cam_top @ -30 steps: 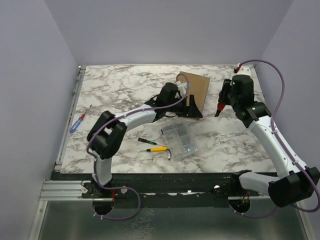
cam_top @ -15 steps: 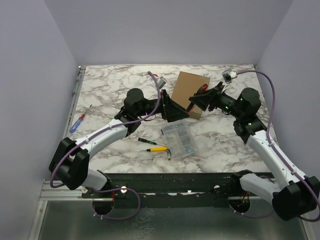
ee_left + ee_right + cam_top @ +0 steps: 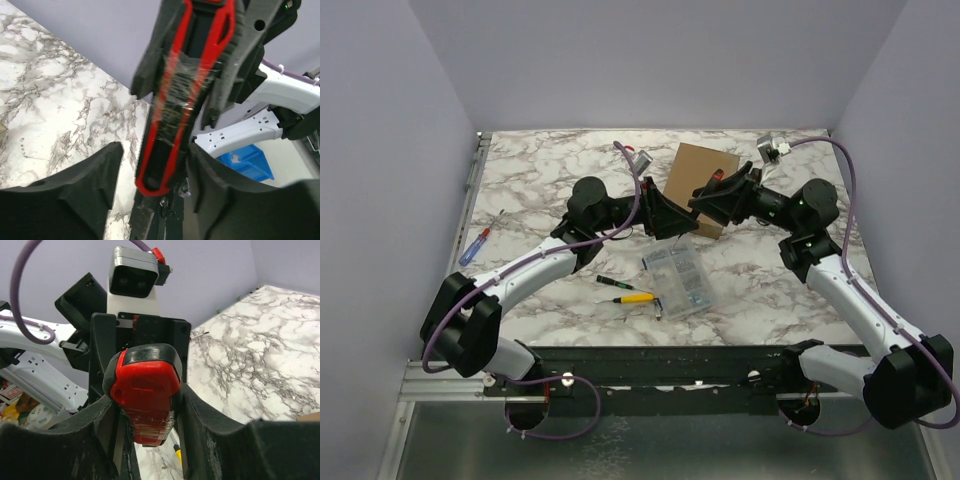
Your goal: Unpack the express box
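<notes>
**While R arm clamps the cutter, box sits nr far edge**

Where both arms meet above the worktop's middle, the right gripper is clenched on a red cutter, its end aimed at the left gripper. L jaws stand apart, straddling the cutter's end w/ a gap on one side, not gripping. The express box lies nr the far edge, right of centre, just behind both grippers. Clear parts case is closer to the near edge; two small screwdrivers lie just left of it.
</notes>
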`<state>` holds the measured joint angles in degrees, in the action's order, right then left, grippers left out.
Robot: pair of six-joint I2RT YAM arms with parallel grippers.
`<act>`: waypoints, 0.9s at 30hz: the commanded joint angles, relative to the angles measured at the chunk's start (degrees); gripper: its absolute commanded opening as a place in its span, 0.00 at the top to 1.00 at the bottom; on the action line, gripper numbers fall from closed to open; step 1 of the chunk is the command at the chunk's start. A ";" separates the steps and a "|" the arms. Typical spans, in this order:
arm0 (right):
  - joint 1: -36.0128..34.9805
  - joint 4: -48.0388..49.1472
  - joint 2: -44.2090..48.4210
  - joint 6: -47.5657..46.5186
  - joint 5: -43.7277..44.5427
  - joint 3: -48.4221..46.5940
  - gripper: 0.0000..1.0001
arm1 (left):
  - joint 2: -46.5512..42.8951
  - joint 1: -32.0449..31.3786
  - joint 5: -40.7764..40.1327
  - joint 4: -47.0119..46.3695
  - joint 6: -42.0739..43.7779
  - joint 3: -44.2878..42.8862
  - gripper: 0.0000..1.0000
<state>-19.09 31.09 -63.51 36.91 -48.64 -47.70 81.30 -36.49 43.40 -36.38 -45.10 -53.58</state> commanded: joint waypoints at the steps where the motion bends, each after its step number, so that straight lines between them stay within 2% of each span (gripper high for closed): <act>1: -0.63 3.75 -0.02 1.51 -3.91 -0.17 1.00 | 2.15 -0.39 0.44 -1.80 0.33 -2.64 0.48; 4: -0.75 3.71 0.16 1.51 -3.65 -0.30 1.00 | 2.73 -0.47 1.76 -1.85 1.33 -3.70 0.61; 5: -0.81 3.47 0.13 1.57 -3.77 -0.40 1.00 | 2.77 -0.48 1.72 -1.85 1.70 -3.86 0.62; 8: -1.10 3.45 0.30 1.44 -4.19 -0.39 1.00 | 3.52 -0.65 1.85 -1.79 2.12 -4.77 0.51; 15: -1.34 2.83 2.15 0.18 -2.95 0.61 1.00 | 4.18 -1.74 3.28 -1.85 2.24 -5.48 0.50; 19: -1.39 1.51 2.51 0.32 -2.44 0.09 0.99 | 3.17 -1.99 2.10 -1.85 2.55 -4.69 0.72; 20: -1.39 0.23 2.82 0.27 -1.58 -0.14 0.94 | 2.45 -1.96 1.58 -1.45 3.48 -4.28 0.77; 21: -1.39 -2.29 3.22 -0.15 -0.26 -0.57 0.85 | 1.43 -2.00 0.19 0.01 6.27 -3.92 0.82; 22: -1.39 -5.20 3.64 -0.88 1.37 -1.26 0.73 | 0.36 -1.94 -2.40 3.07 8.70 -3.82 0.86; 25: -1.39 -18.34 4.39 -2.62 8.66 -4.57 0.39 | -2.99 -2.10 -13.57 15.83 22.94 -5.02 1.00; 26: -1.36 -22.85 4.43 -3.04 10.99 -5.84 0.20 | -3.95 -2.31 -18.25 19.00 26.98 -5.57 1.00; 27: -1.38 -27.31 4.13 -3.15 13.75 -7.47 0.06 | -4.81 -2.56 -22.06 22.23 31.28 -6.10 1.00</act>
<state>-19.79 20.73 -60.80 35.86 -44.18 -49.25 81.12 -38.92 40.51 -29.71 -33.41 -57.65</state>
